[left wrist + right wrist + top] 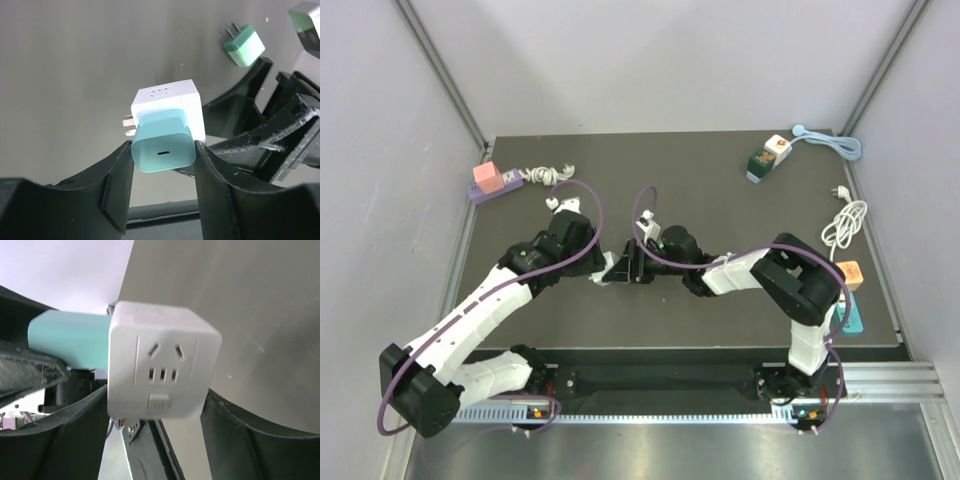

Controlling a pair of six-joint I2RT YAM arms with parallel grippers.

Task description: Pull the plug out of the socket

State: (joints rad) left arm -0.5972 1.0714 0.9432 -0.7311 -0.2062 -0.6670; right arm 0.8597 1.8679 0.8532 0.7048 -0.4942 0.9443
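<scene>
A teal plug [162,145] sits pushed into one face of a white cube socket [167,107], whose three metal prongs stick out to the left. My left gripper [162,152] is shut on the teal plug, one black finger on each side. In the right wrist view, my right gripper [155,407] is still part open around the white cube socket [157,360], and the teal plug [70,345] juts from its left side. In the top view both grippers, left [607,270] and right [640,265], meet at the table's middle, and the white socket shows partly between them.
A pink and purple power strip [490,182] with a white cable lies at the back left. A green and white adapter [767,160] with a light blue cable lies at the back right. A coiled white cable [845,222] and an orange-topped cube [850,273] lie along the right edge.
</scene>
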